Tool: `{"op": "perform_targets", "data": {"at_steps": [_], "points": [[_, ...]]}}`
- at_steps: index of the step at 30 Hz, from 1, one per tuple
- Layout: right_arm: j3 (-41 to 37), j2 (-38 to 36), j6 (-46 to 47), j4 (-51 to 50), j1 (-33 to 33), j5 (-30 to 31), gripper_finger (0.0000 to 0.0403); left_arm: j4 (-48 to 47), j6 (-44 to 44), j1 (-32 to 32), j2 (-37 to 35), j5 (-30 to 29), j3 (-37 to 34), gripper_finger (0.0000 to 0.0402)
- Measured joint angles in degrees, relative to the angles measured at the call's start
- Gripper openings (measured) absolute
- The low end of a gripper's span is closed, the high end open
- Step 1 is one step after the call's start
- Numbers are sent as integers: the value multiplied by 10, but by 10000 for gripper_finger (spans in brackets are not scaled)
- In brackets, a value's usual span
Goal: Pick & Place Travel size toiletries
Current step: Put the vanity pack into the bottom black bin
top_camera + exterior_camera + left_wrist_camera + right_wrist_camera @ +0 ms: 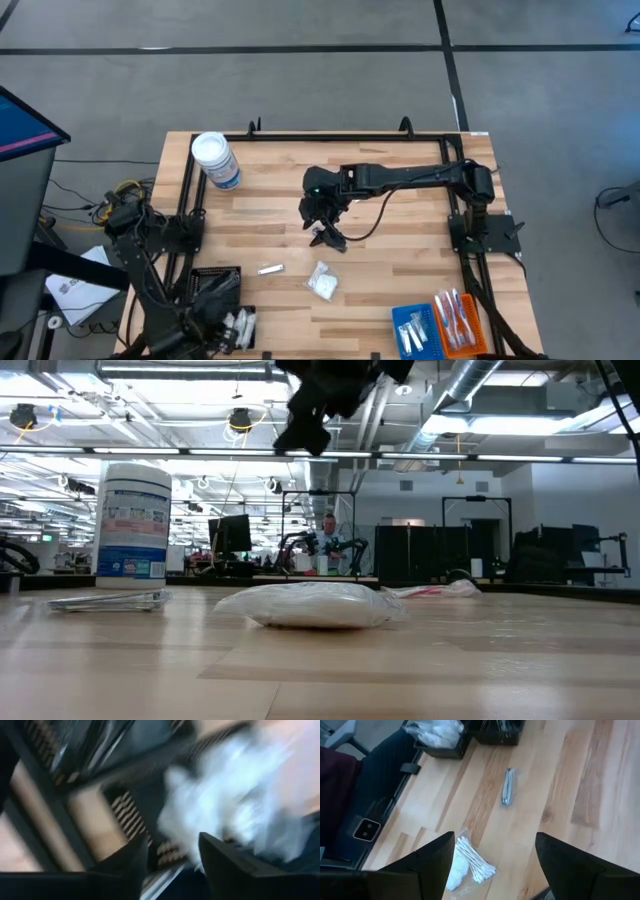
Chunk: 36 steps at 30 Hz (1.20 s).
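Fingers of the right gripper [328, 238] hang apart above the sachet [322, 283].

Both arms are dark, near-black, built of blocky joint housings joined by slim links. The right arm [420, 177] carries a small green light near its wrist and a thin black cable looping beneath it, and its tool [492, 865] ends in two broad, flat, matte black fingers. At the left arm's [150, 270] base, around nine o'clock, sits a bundle of yellow and black wires.
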Motion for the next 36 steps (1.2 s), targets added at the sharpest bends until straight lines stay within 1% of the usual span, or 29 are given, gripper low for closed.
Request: {"op": "perform_targets", "data": {"at_steps": [3,6,7,8,11,12,14,17,19,21,23,26,27,30,33,36], "points": [[-34,1,19,24,11,2,271,5,-2,-6,6,51,0,115],[-78,1,45,57,31,1,271,32,9,-13,7,59,0,38],[-94,1,58,72,39,1,271,45,16,-15,7,59,0,20],[-110,1,69,86,49,1,271,57,21,-17,7,58,0,12],[-144,1,92,152,79,4,271,78,31,-21,8,44,-1,8],[-151,1,100,178,90,14,271,85,32,-21,10,44,-5,4],[-154,6,120,228,109,58,268,96,32,-21,10,48,-18,1],[-155,17,121,272,131,155,255,122,32,-20,11,60,-42,1],[-154,25,121,299,141,215,234,135,33,-20,11,60,-60,1],[-153,34,116,313,146,244,195,152,33,-20,11,61,-73,0],[-144,50,115,312,149,246,139,155,33,-21,11,62,-79,0],[-113,89,112,303,149,246,35,157,33,-21,11,79,-83,0],[-100,105,110,303,150,245,19,159,33,-21,11,85,-86,0],[-43,164,117,295,156,255,18,175,33,-20,11,89,-96,0],[26,216,105,249,164,257,5,189,40,-18,11,81,-105,0],[92,252,93,195,173,257,5,191,46,-18,11,61,-108,0]]}}
